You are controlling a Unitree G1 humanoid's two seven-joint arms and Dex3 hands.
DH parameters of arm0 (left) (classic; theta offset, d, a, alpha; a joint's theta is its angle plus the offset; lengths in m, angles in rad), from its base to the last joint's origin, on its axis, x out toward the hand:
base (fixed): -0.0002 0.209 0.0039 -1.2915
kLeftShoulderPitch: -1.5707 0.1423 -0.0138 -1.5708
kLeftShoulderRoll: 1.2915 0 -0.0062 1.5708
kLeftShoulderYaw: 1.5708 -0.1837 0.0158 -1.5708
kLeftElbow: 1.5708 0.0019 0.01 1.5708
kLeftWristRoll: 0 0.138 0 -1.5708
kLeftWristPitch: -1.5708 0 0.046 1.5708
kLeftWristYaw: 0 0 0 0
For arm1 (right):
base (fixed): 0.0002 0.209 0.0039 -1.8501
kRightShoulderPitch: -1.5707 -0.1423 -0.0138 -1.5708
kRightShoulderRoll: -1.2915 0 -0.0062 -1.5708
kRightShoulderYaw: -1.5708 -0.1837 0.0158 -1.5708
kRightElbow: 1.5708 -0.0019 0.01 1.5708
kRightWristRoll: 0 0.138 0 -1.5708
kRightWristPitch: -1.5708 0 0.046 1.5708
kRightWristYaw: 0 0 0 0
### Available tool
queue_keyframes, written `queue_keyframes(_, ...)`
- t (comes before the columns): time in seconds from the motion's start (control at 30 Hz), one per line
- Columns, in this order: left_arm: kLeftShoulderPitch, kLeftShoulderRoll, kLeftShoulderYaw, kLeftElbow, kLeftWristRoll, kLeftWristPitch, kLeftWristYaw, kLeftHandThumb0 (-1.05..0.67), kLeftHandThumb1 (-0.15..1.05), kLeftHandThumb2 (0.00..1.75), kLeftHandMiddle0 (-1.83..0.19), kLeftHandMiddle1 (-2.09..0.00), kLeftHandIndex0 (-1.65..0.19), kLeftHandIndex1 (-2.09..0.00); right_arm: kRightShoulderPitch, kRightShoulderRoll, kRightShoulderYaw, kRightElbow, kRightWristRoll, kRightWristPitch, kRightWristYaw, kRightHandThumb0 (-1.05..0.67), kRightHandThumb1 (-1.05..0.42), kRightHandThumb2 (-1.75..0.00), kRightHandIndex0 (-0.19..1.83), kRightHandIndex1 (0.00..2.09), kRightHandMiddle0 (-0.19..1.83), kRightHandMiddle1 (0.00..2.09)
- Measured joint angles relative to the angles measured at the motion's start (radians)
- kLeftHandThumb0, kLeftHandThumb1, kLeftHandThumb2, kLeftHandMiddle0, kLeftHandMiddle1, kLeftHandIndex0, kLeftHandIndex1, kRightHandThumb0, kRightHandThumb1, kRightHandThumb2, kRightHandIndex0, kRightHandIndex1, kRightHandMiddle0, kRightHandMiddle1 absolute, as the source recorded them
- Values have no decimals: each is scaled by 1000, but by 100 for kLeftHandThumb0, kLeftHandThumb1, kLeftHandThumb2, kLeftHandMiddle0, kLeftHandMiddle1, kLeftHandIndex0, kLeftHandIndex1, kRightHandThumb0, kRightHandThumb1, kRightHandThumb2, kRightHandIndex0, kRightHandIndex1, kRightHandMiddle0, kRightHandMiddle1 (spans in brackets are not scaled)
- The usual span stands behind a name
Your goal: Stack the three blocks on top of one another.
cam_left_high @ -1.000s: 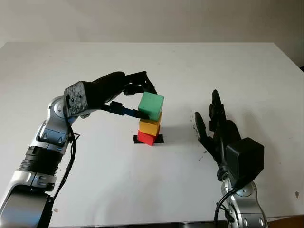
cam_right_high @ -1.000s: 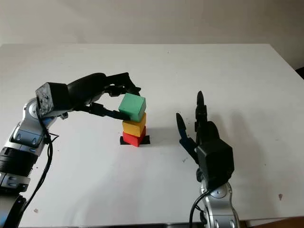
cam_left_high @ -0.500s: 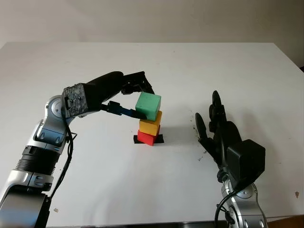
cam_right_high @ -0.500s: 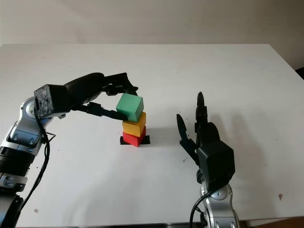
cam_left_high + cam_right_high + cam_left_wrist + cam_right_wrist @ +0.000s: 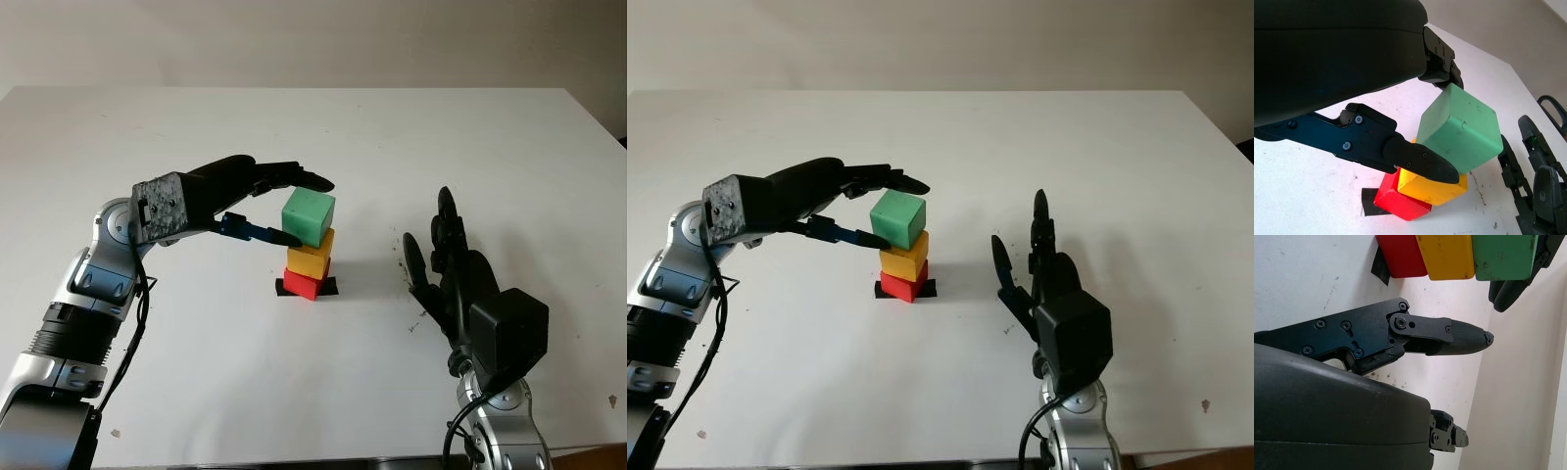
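1. Stack is built: green block (image 5: 310, 216) sits on yellow block (image 5: 310, 258), which sits on red block (image 5: 304, 284). Red rests on a black mark (image 5: 330, 287) near the middle of the table (image 5: 490, 147).
2. Step in hand, as I read it: release. Left hand (image 5: 257, 203) is beside the green block, opened up and gripping nothing. One finger reaches over the block's top-left, the lower one (image 5: 1415, 159) points at its left face. Upper fingertip (image 5: 1442, 73) looks at or just off the block's top corner; can't tell if it's touching.
3. Right hand (image 5: 446, 264) is open, parked to the right of the stack, well apart from it.
4. Next move calls for pulling the left hand straight away to the left without brushing green. Green is rotated relative to yellow and overhangs it, so a nudge could topple it.
5. Materials: blocks are rigid, matte cubes with flat faces and crisp edges, some scuffing on yellow. Table is white, smooth, lightly speckled. Hands are black hard shell with a blue lower link.
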Motion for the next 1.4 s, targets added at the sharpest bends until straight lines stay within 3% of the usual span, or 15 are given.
queue_keyframes(0.2, 4, 27, -5, -47, -10, 37, -49, -65, 94, 5, 5, -5, -15, -11, 0, 0, 0, 0, -8, 0, -3, -65, -105, -49, -9, 5, -5, 5)
queue_keyframes(0.33, 31, 33, 16, -78, -82, 48, -80, -77, 95, 5, 14, -2, 11, -1, 0, 0, 1, 0, -8, -3, -3, -66, -105, -49, -9, 5, -5, 5)
queue_keyframes(0.47, 61, 34, 73, -102, -171, 84, -87, -88, 99, 7, 19, 0, 19, 0, 0, 0, 1, 0, -6, -3, 0, -67, -105, -49, -10, 5, -5, 5)
queue_keyframes(0.6, 84, 34, 142, -116, -228, 115, -49, -99, 104, 9, 19, 0, 19, 0, 0, 0, 2, 0, -7, -2, 1, -67, -105, -49, -10, 5, -5, 5)
queue_keyframes(0.77, 98, 34, 241, -94, -291, 87, 9, -101, 105, 29, 19, 0, 19, 0, 1, 0, 2, 0, -11, 0, 0, -67, -105, -49, -9, 6, -5, 6)
queue_keyframes(0.87, 99, 22, 286, -75, -292, 132, 121, -96, 105, 53, 19, 0, 19, 0, 1, -1, 1, 0, -12, -1, 0, -66, -105, -49, -9, 5, -5, 5)
queue_keyframes(1.0, 105, -59, 353, -21, -317, 148, 289, -89, 105, 60, 19, 0, 19, 0, 1, -1, -1, 0, -4, -1, 4, -65, -105, -49, -10, 5, -6, 5)
queue_keyframes(1.17, 131, -124, 373, 21, -339, 120, 346, -84, 105, 66, 19, 0, 19, 0, 0, -1, -2, -5, -6, 17, 4, -65, -105, -50, -11, 5, -5, 5)
queue_keyframes(1.4, 263, -182, 361, -15, -356, 95, 343, -83, 105, 66, 19, 0, 19, 0, -17, 1, -19, -17, 12, 67, 5, -68, -105, -50, -14, 4, -7, 5)
